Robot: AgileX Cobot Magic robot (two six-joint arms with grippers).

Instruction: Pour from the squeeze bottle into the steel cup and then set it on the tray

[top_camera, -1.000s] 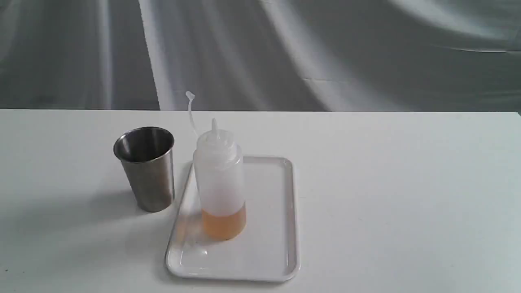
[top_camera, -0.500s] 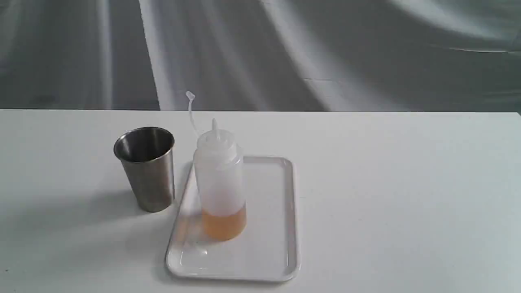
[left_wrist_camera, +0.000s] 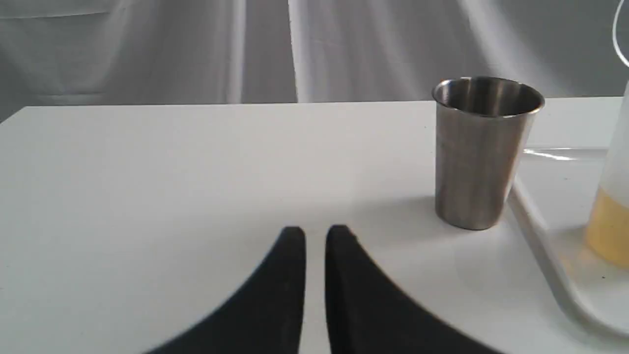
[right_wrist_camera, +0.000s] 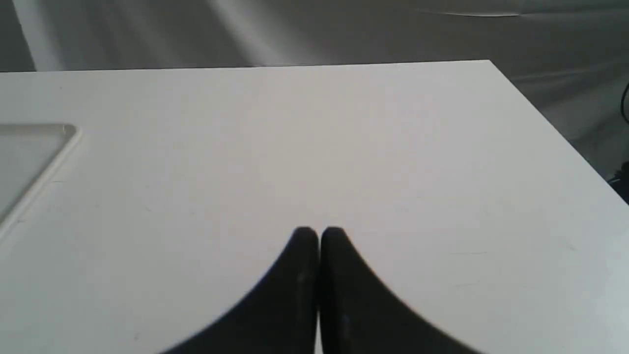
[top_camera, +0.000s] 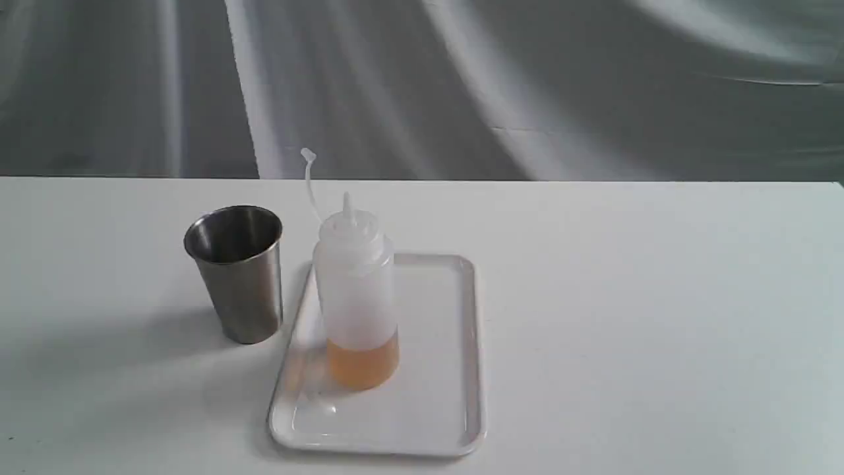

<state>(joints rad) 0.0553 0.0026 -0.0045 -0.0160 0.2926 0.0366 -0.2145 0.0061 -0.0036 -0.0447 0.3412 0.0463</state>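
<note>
The squeeze bottle point(top_camera: 356, 297) stands upright on the white tray point(top_camera: 448, 369), with amber liquid low inside and its cap strap curling up behind. Just left of the tray, the steel cup point(top_camera: 236, 272) stands on the table. Neither gripper shows in the exterior view. In the left wrist view my left gripper point(left_wrist_camera: 315, 233) is shut and empty, low over the table, well short of the cup point(left_wrist_camera: 479, 152), with the tray point(left_wrist_camera: 545, 246) and the bottle point(left_wrist_camera: 612, 216) at the frame's edge. My right gripper point(right_wrist_camera: 318, 235) is shut and empty, apart from the tray's corner point(right_wrist_camera: 59, 147).
The white table point(top_camera: 626, 297) ends at a far edge against a grey draped backdrop point(top_camera: 527, 86). In the right wrist view the table's corner and side edge point(right_wrist_camera: 540, 118) drop off beside my right gripper.
</note>
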